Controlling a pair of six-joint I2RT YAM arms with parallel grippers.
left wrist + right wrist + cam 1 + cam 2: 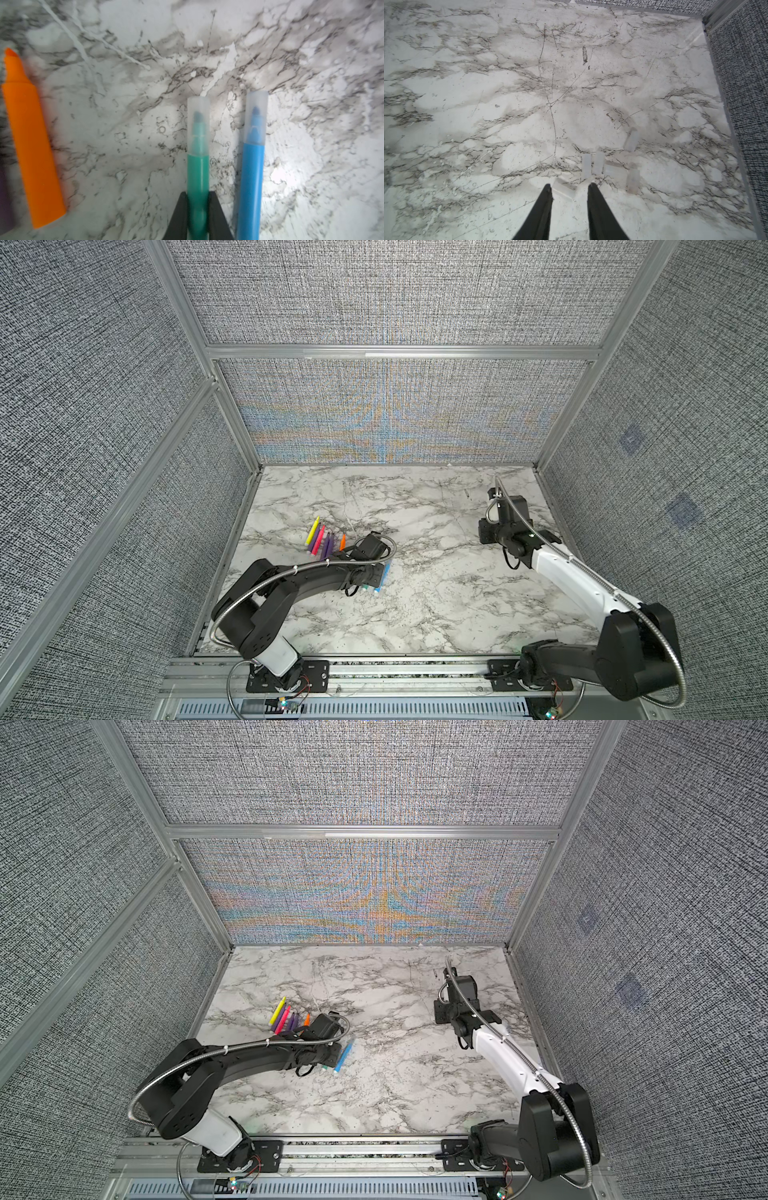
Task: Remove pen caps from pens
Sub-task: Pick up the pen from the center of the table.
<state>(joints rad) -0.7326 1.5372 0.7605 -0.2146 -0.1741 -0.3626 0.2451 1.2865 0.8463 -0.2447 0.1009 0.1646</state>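
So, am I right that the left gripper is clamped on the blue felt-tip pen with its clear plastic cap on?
Not quite: the left wrist view shows the left gripper clamped on the green felt-tip pen with its clear plastic cap on; the blue felt-tip pen lies free beside it.

Six loose pen caps (599, 163) lie on the counter (508, 104). Two more sit on pens: one green pen (197, 176) and one blue pen (250, 176). Uncapped are one orange pen (31, 135), one yellow pen (312, 530), one pink pen (319, 540), and purple pens (327, 546) too bunched to count.
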